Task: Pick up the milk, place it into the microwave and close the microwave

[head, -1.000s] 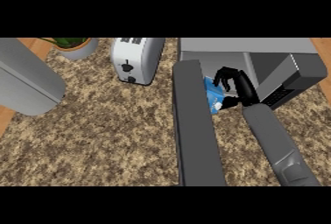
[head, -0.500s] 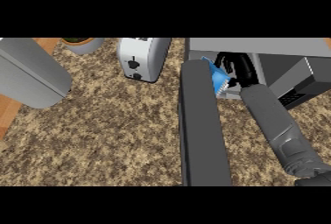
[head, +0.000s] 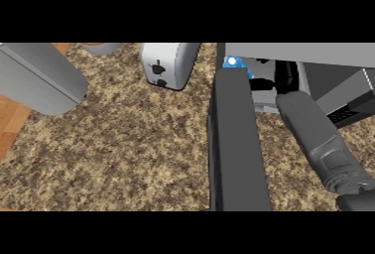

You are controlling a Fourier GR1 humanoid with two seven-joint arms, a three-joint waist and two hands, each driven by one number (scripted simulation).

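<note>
We look down on a speckled brown granite counter (head: 124,158) that fills most of the view, with a strip of wooden floor (head: 11,124) at the left edge. At upper right sits the microwave (head: 322,54), its grey top along the upper edge and its cavity open below it. The microwave door (head: 238,149) stands swung out toward us as a long dark grey slab running down the middle of the view. At upper left a large grey cylinder stands on the counter, across the corner; our left hand does not show. Our right forearm (head: 322,144) rises from the lower right and reaches into the microwave opening. A white-and-silver toaster (head: 170,64) stands just left of the door, with small black knobs on its near face. A grey pot's rim (head: 102,47) peeks in at the top edge.

The right hand (head: 282,79), black, is inside the cavity, its fingers curled beside the milk (head: 238,67). The milk, a blue carton with a white cap, sits at the cavity's left side, just behind the door's top edge and mostly hidden. We cannot tell whether the fingers close on it. No writing or brand can be read anywhere.
</note>
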